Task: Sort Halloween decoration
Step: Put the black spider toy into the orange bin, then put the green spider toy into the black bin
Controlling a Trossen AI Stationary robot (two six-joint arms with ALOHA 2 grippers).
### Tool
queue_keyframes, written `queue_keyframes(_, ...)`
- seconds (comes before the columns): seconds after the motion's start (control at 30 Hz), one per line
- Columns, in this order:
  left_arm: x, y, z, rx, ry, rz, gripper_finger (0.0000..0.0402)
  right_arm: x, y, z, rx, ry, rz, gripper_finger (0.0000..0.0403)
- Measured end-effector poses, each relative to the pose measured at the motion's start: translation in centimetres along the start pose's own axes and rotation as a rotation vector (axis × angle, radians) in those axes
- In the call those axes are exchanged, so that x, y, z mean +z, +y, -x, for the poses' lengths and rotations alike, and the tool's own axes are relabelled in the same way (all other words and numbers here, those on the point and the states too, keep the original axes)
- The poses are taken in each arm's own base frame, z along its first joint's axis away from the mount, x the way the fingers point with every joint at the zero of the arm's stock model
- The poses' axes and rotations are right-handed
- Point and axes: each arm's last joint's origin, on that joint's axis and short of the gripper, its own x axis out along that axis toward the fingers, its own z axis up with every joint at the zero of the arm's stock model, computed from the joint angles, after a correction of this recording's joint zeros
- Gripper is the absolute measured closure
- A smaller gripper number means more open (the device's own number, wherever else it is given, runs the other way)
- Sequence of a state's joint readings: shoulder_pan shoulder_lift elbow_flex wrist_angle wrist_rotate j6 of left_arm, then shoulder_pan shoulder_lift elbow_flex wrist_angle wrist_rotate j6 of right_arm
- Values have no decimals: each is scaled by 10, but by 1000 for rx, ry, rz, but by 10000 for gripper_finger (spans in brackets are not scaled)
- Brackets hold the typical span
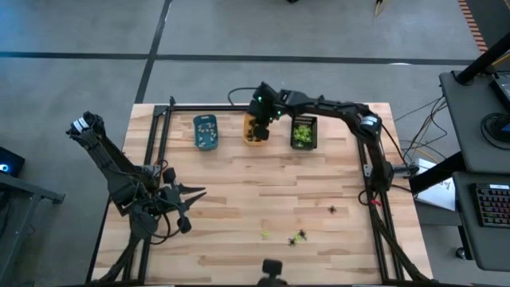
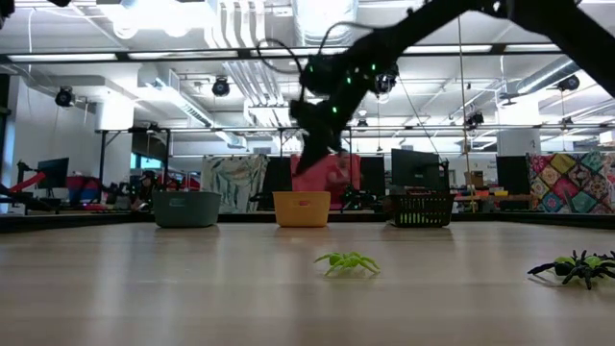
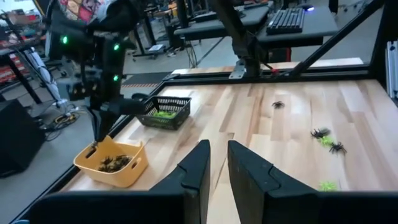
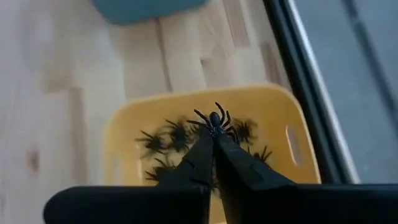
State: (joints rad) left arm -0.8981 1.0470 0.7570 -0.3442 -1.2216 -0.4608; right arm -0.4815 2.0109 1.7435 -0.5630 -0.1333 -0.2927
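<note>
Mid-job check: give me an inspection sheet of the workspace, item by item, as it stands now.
Surface: wooden table, bare over most of its top.
Job's things: blue tray, orange tray with black spiders, black basket with green ones, in a row at the far edge. Loose: one black spider, a small black and green cluster, one green spider.
Clutter: nothing seen.
Grippers: right gripper over the orange tray, shut on a black spider. Left gripper waits raised at the table's left side, fingers slightly apart, holding nothing.
Cables: cables off the right edge.
Surroundings: desk with keyboard at right.
</note>
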Motion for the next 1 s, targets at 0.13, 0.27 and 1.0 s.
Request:
queue_keyframes(0.13, -1, 1, 0, 4, 4, -11, 362, -17, -21, -19, 9, 43, -51, 394)
queue_keyframes(0.27, -1, 0, 0, 4, 5, -7, 362, -24, -31, -30, -3, 49, -77, 394)
queue_keyframes(1.0, -1, 1, -2, 12, 4, 89, 362, -17, -27, -2, 8, 63, -209, 314)
